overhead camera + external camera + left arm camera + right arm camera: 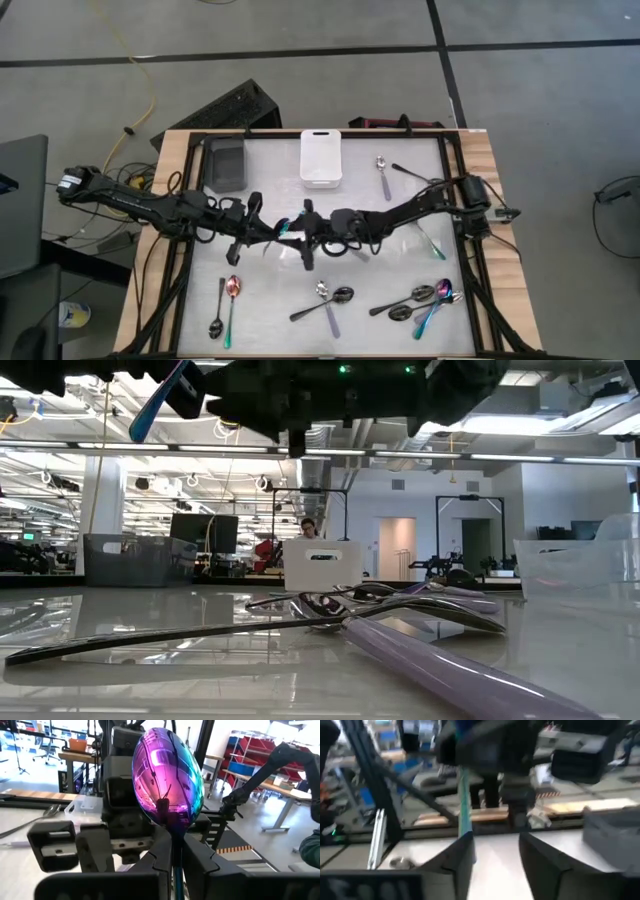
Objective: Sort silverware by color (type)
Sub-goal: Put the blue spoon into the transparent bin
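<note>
Now | left fingers (175, 865) clamp rainbow spoon (167, 777) | right fingers (495, 855) apart, facing it

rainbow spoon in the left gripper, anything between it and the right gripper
Nothing visible does. The left gripper is shut on the rainbow spoon, and the right gripper faces it mid-table with open fingers astride the teal handle.

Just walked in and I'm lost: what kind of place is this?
Probably a robotics lab or workshop in a big open industrial hall. Two robot arms work over a table strewn with spoons; beyond it stand workbenches, storage racks and exposed ceiling pipework.
</note>
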Robot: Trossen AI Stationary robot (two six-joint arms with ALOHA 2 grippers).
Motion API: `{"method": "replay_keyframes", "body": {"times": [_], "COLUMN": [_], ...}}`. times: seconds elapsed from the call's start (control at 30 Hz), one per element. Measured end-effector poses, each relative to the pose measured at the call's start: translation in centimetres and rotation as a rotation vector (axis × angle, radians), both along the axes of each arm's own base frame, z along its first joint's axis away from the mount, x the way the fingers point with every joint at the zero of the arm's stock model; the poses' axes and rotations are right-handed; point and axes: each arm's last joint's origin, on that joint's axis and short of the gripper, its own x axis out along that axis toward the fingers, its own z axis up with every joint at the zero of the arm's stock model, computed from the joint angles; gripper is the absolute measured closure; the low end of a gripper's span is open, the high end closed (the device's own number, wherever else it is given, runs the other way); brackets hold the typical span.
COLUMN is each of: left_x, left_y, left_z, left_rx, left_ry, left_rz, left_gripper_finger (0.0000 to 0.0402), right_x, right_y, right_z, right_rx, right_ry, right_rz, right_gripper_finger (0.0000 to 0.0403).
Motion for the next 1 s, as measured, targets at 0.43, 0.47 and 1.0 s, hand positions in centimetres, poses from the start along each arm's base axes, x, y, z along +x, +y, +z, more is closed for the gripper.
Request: {"method": "replay_keyframes", "body": {"times": [0.43,0.47,1.0], "left_x": [0.0,0.0,0.0], "left_y": [0.0,0.0,0.1], "left_z": [-0.5,-0.5,0.0], "left_rx": [0.038,0.038,0.019], "left_ry": [0.049,0.048,-0.003], "left_rz": [0.022,0.022,0.023], "left_gripper_finger": [0.0388,0.0388,0.0389], "right_x": [1.1,1.1,1.1], "right_y": [1.3,1.5,1.7], "right_z": [0.9,1.0,2.1], "right_rx": [-0.037,-0.045,-0.069], "right_ry": [0.059,0.052,-0.071], "right_rz": [0.181,0.192,0.153], "right_gripper_finger": [0.0127,0.0127,0.0127]}}
